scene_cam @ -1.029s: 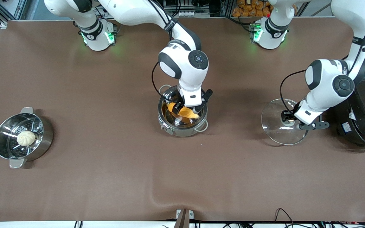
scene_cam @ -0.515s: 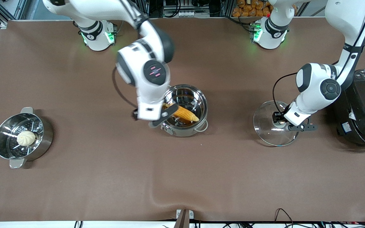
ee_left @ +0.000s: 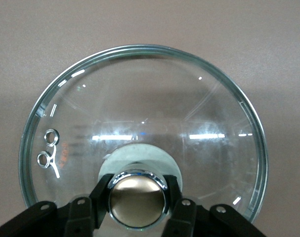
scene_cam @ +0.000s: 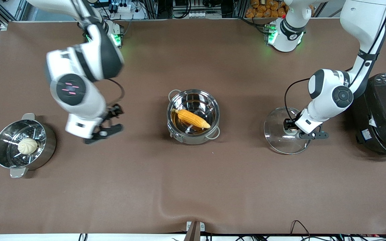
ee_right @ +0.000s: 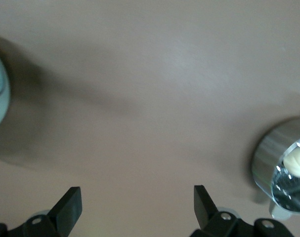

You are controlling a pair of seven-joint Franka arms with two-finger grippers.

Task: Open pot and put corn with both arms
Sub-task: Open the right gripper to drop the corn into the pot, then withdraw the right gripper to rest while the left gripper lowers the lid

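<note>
Left gripper (scene_cam: 292,129) clamped on coppery knob of clear round glass lid (scene_cam: 276,140), over brown worktop (scene_cam: 193,187). Right gripper (scene_cam: 107,124) spread wide, empty, over bare worktop. Yellow-orange tapered corn cob (scene_cam: 193,118) inside shiny round steel pot (scene_cam: 183,135), uncovered, mid-worktop.

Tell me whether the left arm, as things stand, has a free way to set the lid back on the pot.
Probably yes: the left claw grips the lid, and the pot stands uncovered.
</note>
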